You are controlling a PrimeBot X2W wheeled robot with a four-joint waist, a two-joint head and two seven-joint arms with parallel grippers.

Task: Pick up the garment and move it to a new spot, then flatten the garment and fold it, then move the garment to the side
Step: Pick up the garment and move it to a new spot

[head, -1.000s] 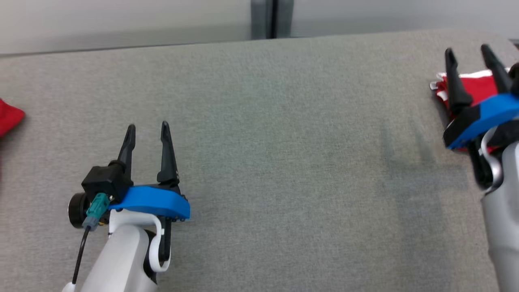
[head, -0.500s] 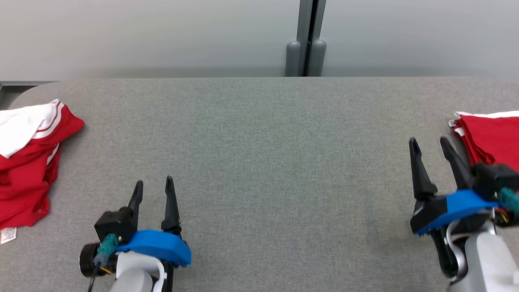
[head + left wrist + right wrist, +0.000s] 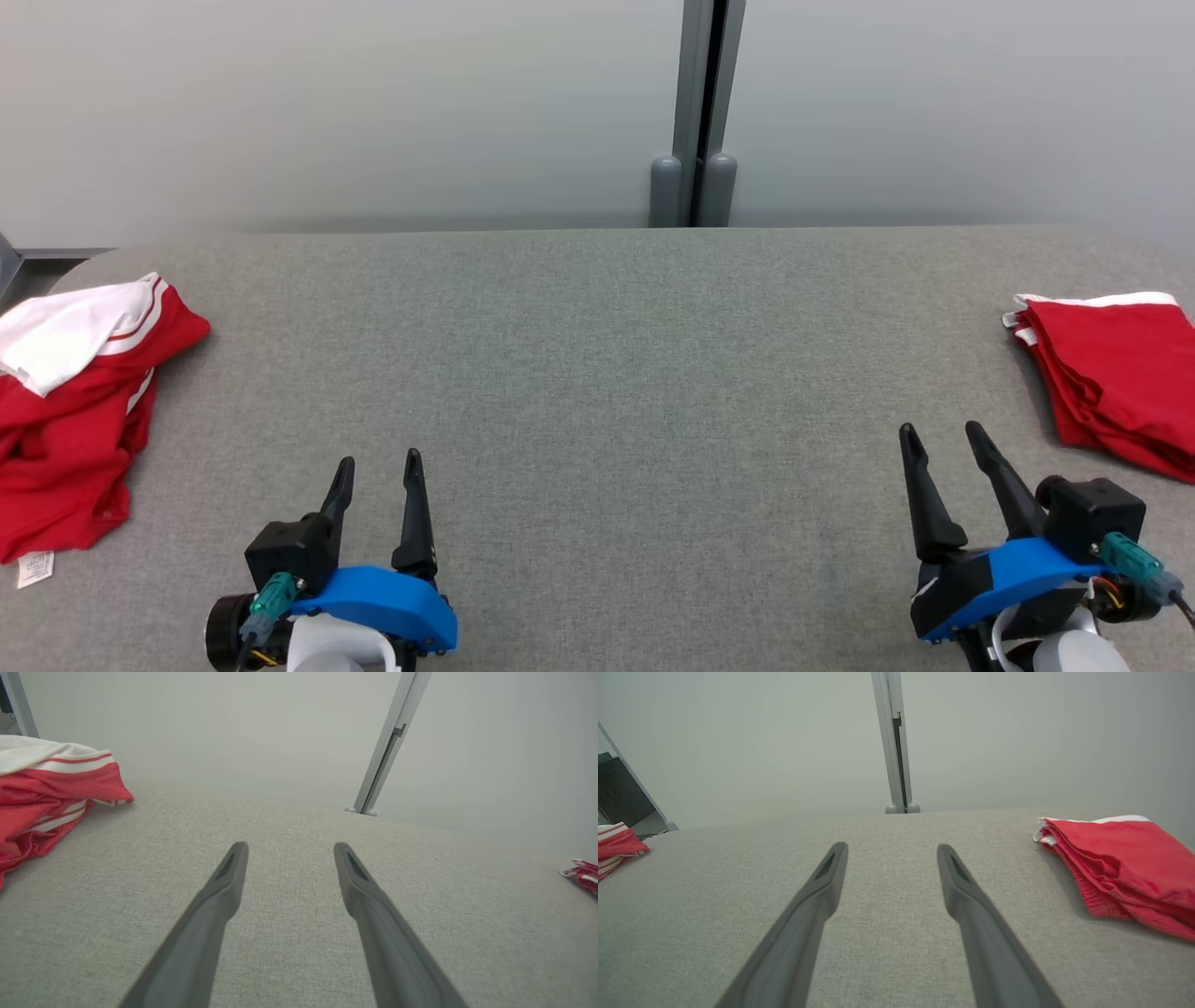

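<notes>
Left gripper (image 3: 379, 458) and right gripper (image 3: 939, 428) rest open and empty by the near edge of the table (image 3: 597, 373), presumably because the folded garment (image 3: 1116, 373) is already parked at its right edge.

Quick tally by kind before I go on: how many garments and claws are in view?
Red-and-white garments: 2 (crumpled garment, folded garment)
Claws: 2 (left claw, right claw), both open
Total: 4
</notes>
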